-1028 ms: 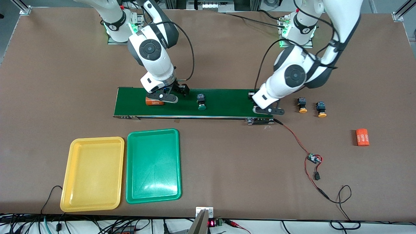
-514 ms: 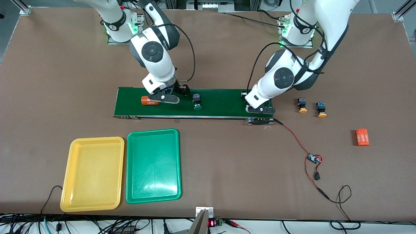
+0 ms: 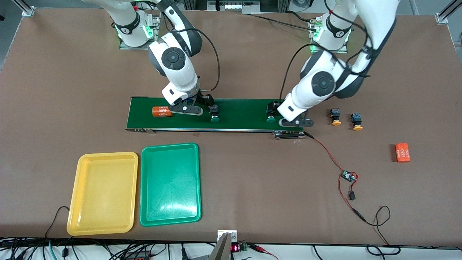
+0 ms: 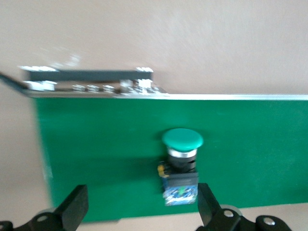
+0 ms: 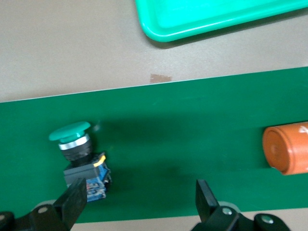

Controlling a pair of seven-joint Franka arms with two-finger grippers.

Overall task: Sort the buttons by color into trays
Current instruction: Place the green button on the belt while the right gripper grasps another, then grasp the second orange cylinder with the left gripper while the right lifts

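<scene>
A glossy yellow tray [image 3: 103, 193] and a glossy green tray [image 3: 170, 184], both shallow plastic rectangles with rounded corners, lie side by side at the lower left of the front view on the matte brown table [image 3: 252, 187]. Above them, at mid-frame, runs the flat dark-green conveyor belt [image 3: 242, 108] with a metal rail along its lower edge. At the belt's left end lies an orange cylinder [image 3: 161, 111] printed in white, just left of the right gripper [image 3: 190, 109], which hangs low over the belt with jaws spread wide and nothing between them. A green button [image 3: 214, 115], round domed cap on a boxy black-and-blue body, sits on the belt at the gripper's right edge; in the right wrist view its body [image 5: 86, 175] lies against one finger [image 5: 72, 197], though contact cannot be confirmed. Toward the belt's right end a second green button [image 3: 271, 115] rests on the felt-like surface, partly hidden by the left arm. The left gripper [image 3: 296, 122] stands released over that end; the left wrist view shows the button [image 4: 180, 163] just inside one of its parted fingers [image 4: 209, 209]. Right of the belt, two yellow-capped buttons [image 3: 335, 116] [image 3: 357, 121] stand on the bare table, close together. A second orange cylinder [image 3: 402, 152] lies at the right, and a red-and-black wire [image 3: 339, 173] trails toward the lower edge.
</scene>
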